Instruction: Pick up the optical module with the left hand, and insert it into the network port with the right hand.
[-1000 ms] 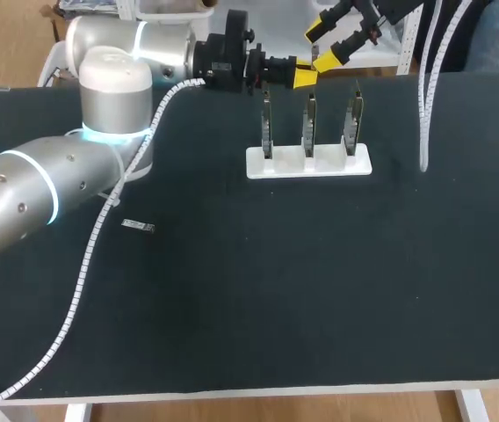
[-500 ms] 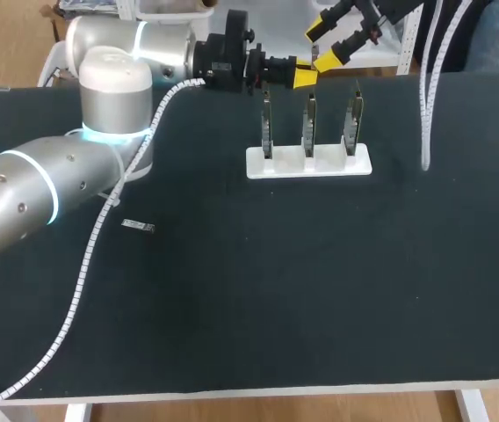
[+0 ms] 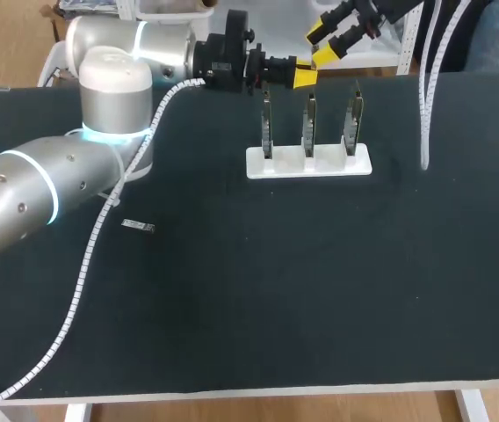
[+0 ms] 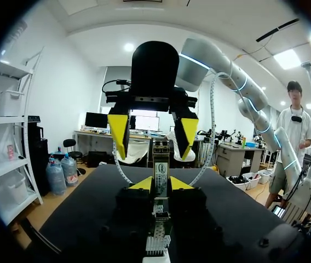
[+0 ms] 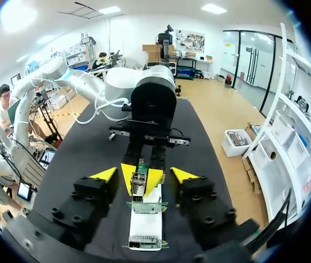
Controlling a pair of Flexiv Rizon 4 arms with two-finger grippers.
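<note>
two grippers of mine meet in the air over the far edge of the black bench [image 3: 320,290], just behind a white plastic rack [image 3: 309,163]; my left gripper [image 3: 302,77] comes in level from the left side, and its yellow fingers are clamped from both sides on a slim metal-and-green optical module [image 4: 160,167]; in the left wrist view the module stands out ahead of my left gripper [image 4: 162,184], past the fingertips; my right gripper [image 3: 320,44] comes in from the far right corner and faces the left one head on; its fingers [image 4: 118,131] are wide apart, one on each side of the module's free end, and neither touches it; from the right wrist view the module [image 5: 138,181] sits between my spread right gripper [image 5: 144,174] tips, apart from both, held in the left gripper's closed tips [image 5: 128,176]; the rack sits near the far edge, a little right of the middle, and holds three upright circuit boards [image 3: 309,123] in a row, side by side and apart from each other; under my right gripper the rack [image 5: 144,222] shows with green boards [image 5: 147,207] on it; i cannot tell from here which board carries the network port; a small flat metal piece [image 3: 138,226] lies on the bench toward the left edge, well apart from the rack.
</note>
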